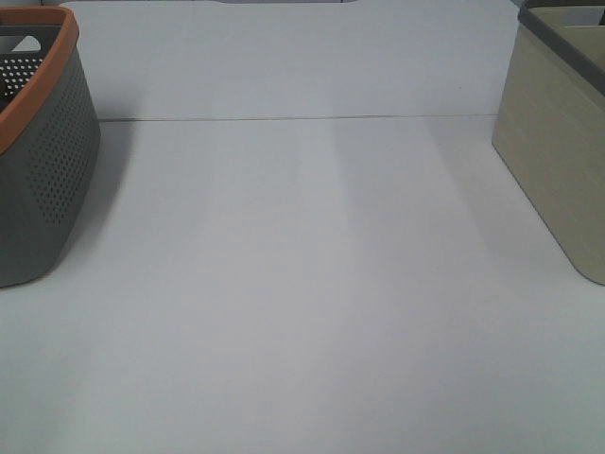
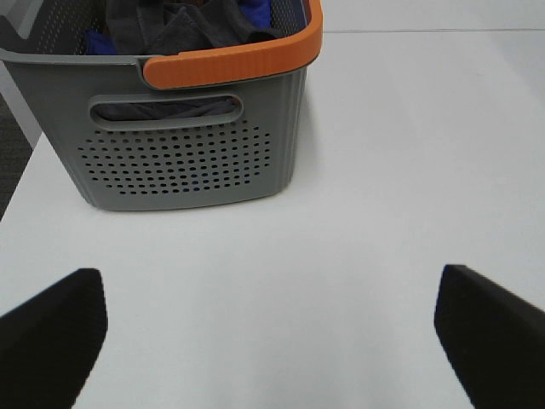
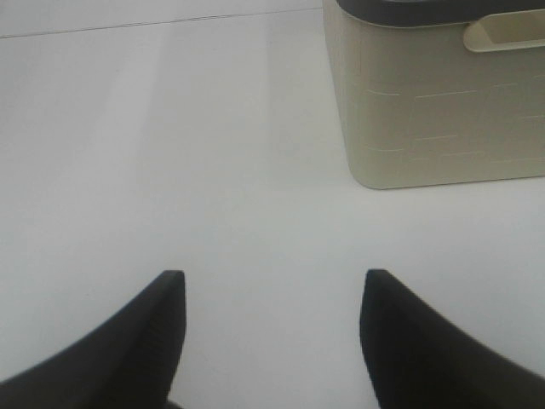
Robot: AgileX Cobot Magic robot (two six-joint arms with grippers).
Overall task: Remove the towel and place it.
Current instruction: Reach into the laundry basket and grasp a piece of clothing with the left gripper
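Exterior high first: what takes up the most room?

A plain white tabletop [image 1: 302, 284], with a thin seam line [image 1: 302, 118] running across it on the far side.

And on it?

A grey perforated plastic laundry basket with an orange rim [image 1: 47, 170] stands at one edge. Take that as the marker. Straight across the table from the basket, well apart from it, stands a beige rectangular plastic bin with a dark grey rim [image 1: 558, 161]. Bare white surface lies between the two.

Where is the towel?

Inside the basket. The left wrist view shows a dark charcoal soft cloth [image 2: 183, 30] bundled up in it and rising to about rim height. It looks to be the towel, though no hem or tag is visible. Some blue fabric [image 2: 255, 13] is tucked in beside it, also inside the basket.

Anything else on the basket?

An oval handle slot [image 2: 166, 111] is cut into the end wall, just below the orange rim, and dark cloth shows through it.

The left gripper?

The left gripper [image 2: 271, 336] hangs over the table in front of that slotted end of the basket, clear of it. Its black fingers [image 2: 51, 332] are spread wide with nothing between them.

The right one?

The right gripper [image 3: 271, 328] has its dark fingers [image 3: 128, 349] apart as well, holding nothing. Its camera sees only the beige bin ahead, so I cannot place it against the basket.
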